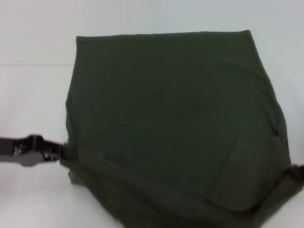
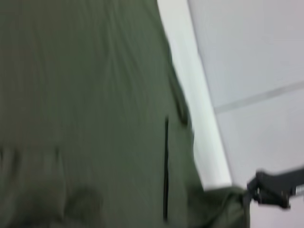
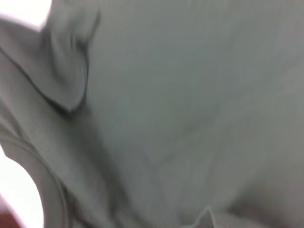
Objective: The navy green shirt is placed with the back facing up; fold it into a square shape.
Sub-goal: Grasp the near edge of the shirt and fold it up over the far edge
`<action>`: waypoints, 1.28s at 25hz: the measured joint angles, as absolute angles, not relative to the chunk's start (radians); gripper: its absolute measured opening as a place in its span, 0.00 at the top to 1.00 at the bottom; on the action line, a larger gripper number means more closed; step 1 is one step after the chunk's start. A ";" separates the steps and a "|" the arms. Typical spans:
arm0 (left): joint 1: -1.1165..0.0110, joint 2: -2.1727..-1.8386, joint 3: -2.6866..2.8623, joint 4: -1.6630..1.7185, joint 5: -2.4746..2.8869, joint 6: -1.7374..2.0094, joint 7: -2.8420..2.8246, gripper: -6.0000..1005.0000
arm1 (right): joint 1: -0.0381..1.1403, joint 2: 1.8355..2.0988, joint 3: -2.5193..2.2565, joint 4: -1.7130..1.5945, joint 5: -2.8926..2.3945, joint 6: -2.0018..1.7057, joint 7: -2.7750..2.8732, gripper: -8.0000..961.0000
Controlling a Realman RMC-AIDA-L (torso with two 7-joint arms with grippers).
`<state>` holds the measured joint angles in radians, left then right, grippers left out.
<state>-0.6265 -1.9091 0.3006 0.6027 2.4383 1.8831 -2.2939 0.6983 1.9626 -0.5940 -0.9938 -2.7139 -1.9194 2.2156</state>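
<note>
the navy green shirt (image 1: 175,123) fills the middle of the white table (image 1: 33,95) in the head view, its far edge straight across 12 o'clock and its near collar end raised and bunched toward 6 o'clock. the left gripper (image 1: 66,153) sits at 8 o'clock, clamped on the shirt's near left corner. the right gripper (image 1: 297,172) shows only as a dark sliver at 4 o'clock against the near right corner; it appears to be pinching cloth, though the frame edge hides its fingers and that cannot be confirmed. the left wrist view also catches the right gripper at the cloth's far corner, while the right wrist view shows only fabric close up.

the risk lies in uneven travel: if one arm leads, the fold line would likely skew and the square come out lopsided. a thin pinch could let a corner slip free. the loose sleeve flap (image 1: 240,175) near 5 o'clock might crumple under the layer.
</note>
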 joint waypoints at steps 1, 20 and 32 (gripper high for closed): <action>-0.625 -1.909 0.294 0.603 2.430 1.875 -2.294 0.95 | 0.697 1.959 -0.575 -0.991 -2.706 -1.900 2.221 0.97; -0.613 -2.005 0.265 0.567 2.178 1.504 -2.200 0.95 | 0.602 1.988 -0.475 -0.894 -2.357 -1.408 2.193 0.97; -0.626 -2.064 0.269 0.564 2.068 1.321 -2.031 0.95 | 0.603 2.054 -0.475 -0.834 -2.242 -1.180 2.110 0.97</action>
